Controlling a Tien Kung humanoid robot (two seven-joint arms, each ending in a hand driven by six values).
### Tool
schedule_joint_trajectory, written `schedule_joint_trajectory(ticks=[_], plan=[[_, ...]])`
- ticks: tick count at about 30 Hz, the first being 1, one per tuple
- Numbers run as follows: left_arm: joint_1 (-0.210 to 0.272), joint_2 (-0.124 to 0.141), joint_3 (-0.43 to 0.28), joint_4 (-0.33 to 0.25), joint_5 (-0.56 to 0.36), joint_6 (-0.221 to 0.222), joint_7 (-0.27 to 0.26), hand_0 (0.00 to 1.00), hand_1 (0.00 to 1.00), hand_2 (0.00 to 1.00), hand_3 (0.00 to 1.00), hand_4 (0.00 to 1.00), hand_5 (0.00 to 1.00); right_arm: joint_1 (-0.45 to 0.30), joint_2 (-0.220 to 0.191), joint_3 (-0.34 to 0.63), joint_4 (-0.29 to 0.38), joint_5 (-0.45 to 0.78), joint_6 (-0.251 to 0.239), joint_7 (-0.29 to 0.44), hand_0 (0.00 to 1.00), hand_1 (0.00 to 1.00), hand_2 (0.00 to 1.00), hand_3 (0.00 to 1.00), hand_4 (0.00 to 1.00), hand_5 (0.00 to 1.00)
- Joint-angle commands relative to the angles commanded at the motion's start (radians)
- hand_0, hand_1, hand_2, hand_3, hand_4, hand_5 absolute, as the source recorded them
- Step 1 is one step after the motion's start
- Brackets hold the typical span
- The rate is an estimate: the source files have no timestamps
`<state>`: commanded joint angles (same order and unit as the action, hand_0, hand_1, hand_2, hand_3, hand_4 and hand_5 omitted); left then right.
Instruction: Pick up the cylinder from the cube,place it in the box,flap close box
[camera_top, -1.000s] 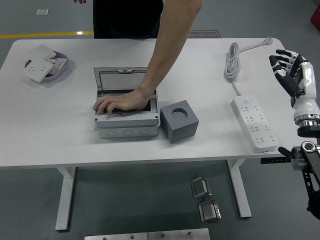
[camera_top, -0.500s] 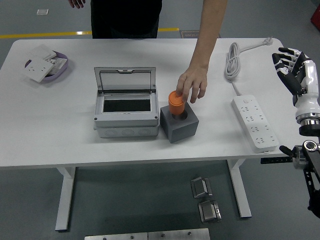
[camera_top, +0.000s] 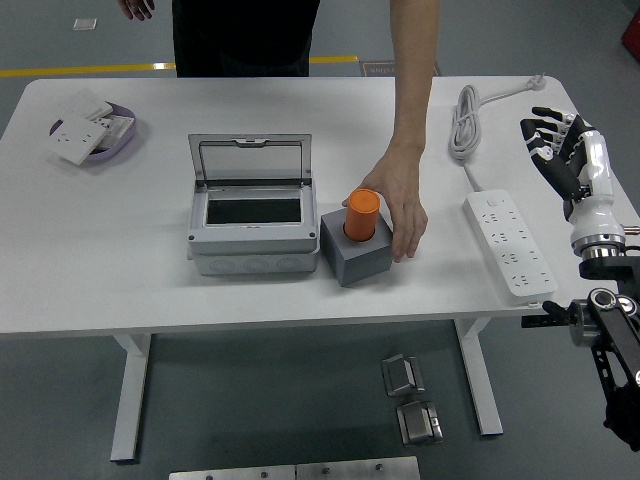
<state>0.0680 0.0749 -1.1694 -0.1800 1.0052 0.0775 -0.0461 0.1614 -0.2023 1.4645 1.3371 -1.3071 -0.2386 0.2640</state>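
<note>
Right hand (camera_top: 556, 145) hovers with fingers spread, grasping nothing, at the table's right edge, while the person's hand (camera_top: 400, 205) has just seated the orange cylinder (camera_top: 361, 214) upright in the cube (camera_top: 357, 250) beside the open box (camera_top: 254, 215), readying pickup.

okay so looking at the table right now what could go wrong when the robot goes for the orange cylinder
1. The person's hand rests against the grey cube right beside the orange cylinder; the right hand, open over the table's right end, could strike it if it reaches now.
2. The power strip and its cable lie between that hand and the cube, so a low sweep might snag them.
3. The cylinder stands tall in the cube's hole; a sideways nudge may tip it.
</note>
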Motion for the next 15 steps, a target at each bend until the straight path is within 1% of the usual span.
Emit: schedule_joint_trajectory(ticks=[6,10,15], plan=[[0.004,-0.001,-0.009,0.0,0.006,0.006,0.019,0.574,0.578,0.546,0.568,0.594,0.199,-0.002,0.009,-0.042,-0.012,0.022,0.001,0.04,0.656,0.622,0.618,0.635,0.795,0.447],[0.003,-0.002,-0.007,0.0,0.005,0.005,0.019,0.574,0.578,0.546,0.568,0.594,0.199,0.002,0.022,-0.079,-0.023,0.023,0.002,0.063,0.656,0.622,0.618,0.635,0.795,0.447],[0.0,-0.004,-0.006,0.0,0.007,0.002,0.017,0.574,0.579,0.546,0.568,0.594,0.198,0.024,0.042,-0.126,-0.035,0.007,-0.001,0.071,0.664,0.622,0.617,0.634,0.796,0.436]])
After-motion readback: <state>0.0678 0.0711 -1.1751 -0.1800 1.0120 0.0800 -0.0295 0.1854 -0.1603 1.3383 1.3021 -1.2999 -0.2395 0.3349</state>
